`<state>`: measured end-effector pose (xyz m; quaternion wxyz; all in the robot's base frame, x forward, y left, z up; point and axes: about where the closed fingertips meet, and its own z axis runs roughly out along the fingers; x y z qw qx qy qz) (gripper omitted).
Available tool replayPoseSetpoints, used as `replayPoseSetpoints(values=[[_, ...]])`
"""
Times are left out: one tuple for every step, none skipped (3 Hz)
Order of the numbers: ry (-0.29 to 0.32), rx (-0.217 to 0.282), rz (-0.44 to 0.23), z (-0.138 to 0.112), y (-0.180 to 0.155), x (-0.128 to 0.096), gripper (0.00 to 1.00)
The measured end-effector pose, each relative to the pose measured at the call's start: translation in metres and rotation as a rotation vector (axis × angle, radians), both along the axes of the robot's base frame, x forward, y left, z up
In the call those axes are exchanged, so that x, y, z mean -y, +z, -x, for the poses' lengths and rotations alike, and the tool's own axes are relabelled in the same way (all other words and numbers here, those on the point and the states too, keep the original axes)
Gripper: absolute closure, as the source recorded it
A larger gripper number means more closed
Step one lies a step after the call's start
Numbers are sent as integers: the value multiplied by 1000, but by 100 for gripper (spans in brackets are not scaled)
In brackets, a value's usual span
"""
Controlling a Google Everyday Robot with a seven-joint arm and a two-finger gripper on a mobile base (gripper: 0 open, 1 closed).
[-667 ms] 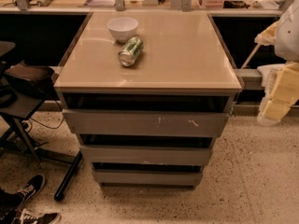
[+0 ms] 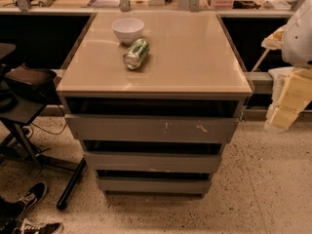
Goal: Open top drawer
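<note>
Grey top drawer (image 2: 151,129), fingers (image 2: 295,92) well right

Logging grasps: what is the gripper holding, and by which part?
Nothing that shows: the gripper hangs right of the cabinet, apart from the top drawer.

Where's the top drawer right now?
Camera view, centre: the top drawer is the scratched grey front directly under the tabletop, above the middle drawer front. The gripper is at the right edge, apart from it.
</note>
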<state>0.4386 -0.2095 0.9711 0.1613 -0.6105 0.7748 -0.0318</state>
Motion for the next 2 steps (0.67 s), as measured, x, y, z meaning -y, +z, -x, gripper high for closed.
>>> replayPoseSetpoints(values=[[44,-15,-87,9,-36,-29,0],[48,-110,-283,20,-117,-83,0]])
